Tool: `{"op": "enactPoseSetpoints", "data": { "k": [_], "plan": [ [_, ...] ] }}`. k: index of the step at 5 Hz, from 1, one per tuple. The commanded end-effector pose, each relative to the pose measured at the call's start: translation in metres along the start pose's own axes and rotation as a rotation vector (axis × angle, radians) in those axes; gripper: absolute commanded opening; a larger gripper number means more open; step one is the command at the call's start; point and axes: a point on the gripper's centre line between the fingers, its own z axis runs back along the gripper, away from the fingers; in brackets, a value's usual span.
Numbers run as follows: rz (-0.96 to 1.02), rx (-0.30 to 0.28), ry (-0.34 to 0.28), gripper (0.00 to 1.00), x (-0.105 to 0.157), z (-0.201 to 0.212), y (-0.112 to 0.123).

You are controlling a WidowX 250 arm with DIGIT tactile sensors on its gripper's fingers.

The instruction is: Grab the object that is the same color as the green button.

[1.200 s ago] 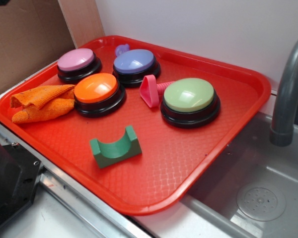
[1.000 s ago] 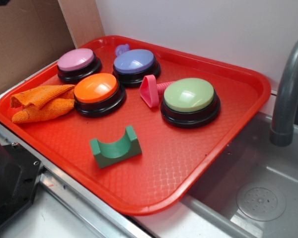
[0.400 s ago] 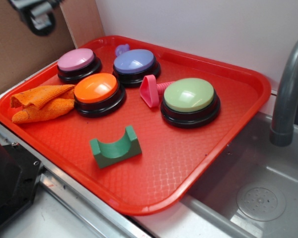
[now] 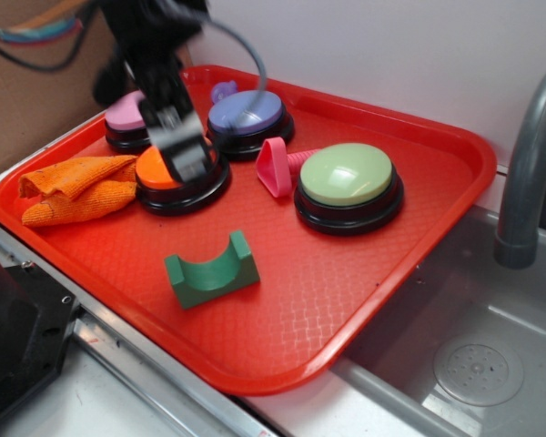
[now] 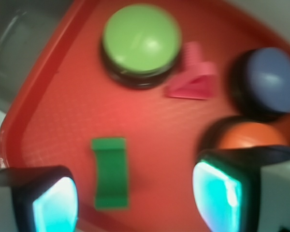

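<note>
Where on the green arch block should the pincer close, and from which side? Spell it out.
Come down from above on the green arch block and close the pincer across its two long flat faces at the thin notched middle. It lies notch-up on the red tray, clear of the buttons, and the open pads already stand wider than it.

A grey metal sink with a round drain is the landmark: a grey faucet arches at its far right, a plain white wall rises behind it, brown cardboard stands far left, and light is even.
</note>
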Motion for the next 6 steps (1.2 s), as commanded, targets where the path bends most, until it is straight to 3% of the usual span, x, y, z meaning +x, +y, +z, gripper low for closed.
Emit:
{"op": "enactPoseSetpoints", "data": {
  "k": [1,3,4,6],
  "plan": [
    [-0.041,-0.140,-0.032,1.00,0.010,-0.055,-0.026],
    [-0.005,-0.085,0.066,1.00,0.007,-0.079,-0.023],
    [-0.003,-0.031,0.088,0.00,0.008,-0.081,-0.024],
    [0.010,-0.032,0.088,0.00,0.008,-0.071,-0.021]
  ]
}}
